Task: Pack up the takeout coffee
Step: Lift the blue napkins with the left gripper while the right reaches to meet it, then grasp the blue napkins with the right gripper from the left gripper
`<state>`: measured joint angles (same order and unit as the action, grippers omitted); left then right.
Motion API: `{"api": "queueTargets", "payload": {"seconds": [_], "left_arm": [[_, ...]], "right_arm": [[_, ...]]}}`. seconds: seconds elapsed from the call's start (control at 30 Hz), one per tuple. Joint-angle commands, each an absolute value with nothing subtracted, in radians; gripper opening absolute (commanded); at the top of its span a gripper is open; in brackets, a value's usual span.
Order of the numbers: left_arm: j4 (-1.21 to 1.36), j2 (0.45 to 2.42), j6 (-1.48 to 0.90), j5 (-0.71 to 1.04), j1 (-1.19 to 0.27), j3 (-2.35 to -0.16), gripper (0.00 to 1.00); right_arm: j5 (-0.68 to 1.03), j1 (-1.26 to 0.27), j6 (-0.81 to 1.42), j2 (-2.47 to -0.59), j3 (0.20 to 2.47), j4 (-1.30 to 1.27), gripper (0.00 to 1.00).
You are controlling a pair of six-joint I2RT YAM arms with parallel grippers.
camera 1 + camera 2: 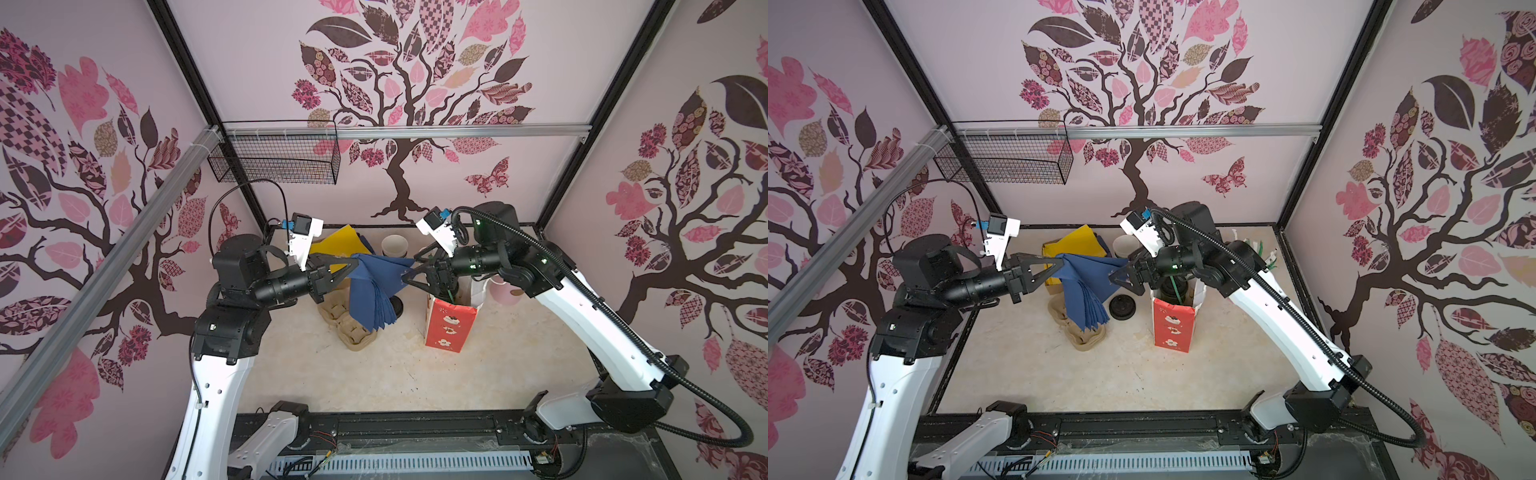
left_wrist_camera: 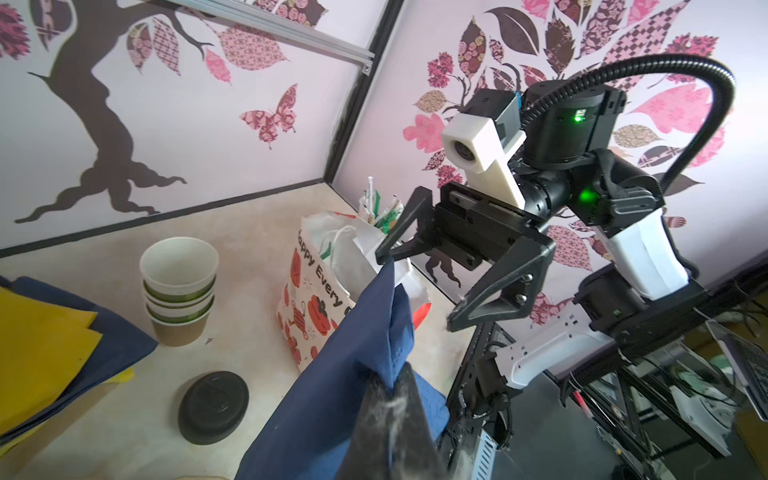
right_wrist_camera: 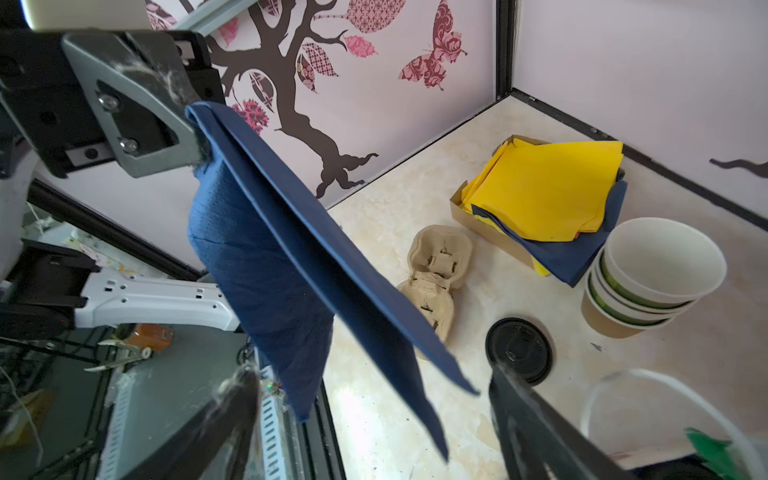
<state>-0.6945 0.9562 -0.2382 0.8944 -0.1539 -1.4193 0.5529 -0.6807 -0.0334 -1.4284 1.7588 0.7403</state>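
Of the takeout coffee only a black lid (image 1: 1168, 293) shows, down in the open mouth of the red printed paper bag (image 1: 444, 328) (image 1: 1170, 328) (image 2: 309, 307); the cup below it is hidden. My left gripper (image 1: 356, 261) (image 1: 1061, 259) (image 2: 388, 386) is shut on one corner of a stack of blue napkins (image 1: 374, 295) (image 1: 1084, 295) (image 3: 270, 249), which hangs above the table. My right gripper (image 1: 409, 269) (image 1: 1119, 269) (image 2: 415, 289) (image 3: 372, 374) stands open at the napkins' far corner, just left of the bag. It pinches nothing.
Nested unlidded cups, green ones in a brown one (image 2: 179, 286) (image 3: 648, 282), stand at the back. A loose black lid (image 2: 213, 407) (image 3: 519, 349) lies beside a cardboard cup carrier (image 3: 436, 270) (image 1: 1084, 338). Yellow and blue napkins (image 3: 548, 191) fill a cardboard tray at the back.
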Motion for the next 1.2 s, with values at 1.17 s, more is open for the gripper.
{"api": "queueTargets", "payload": {"seconds": [1.17], "left_arm": [[-0.341, 0.792, -0.01, 0.647, -0.295, -1.169, 0.0]], "right_arm": [[0.354, -0.913, -0.198, -1.389, 1.6, 0.402, 0.99]]}}
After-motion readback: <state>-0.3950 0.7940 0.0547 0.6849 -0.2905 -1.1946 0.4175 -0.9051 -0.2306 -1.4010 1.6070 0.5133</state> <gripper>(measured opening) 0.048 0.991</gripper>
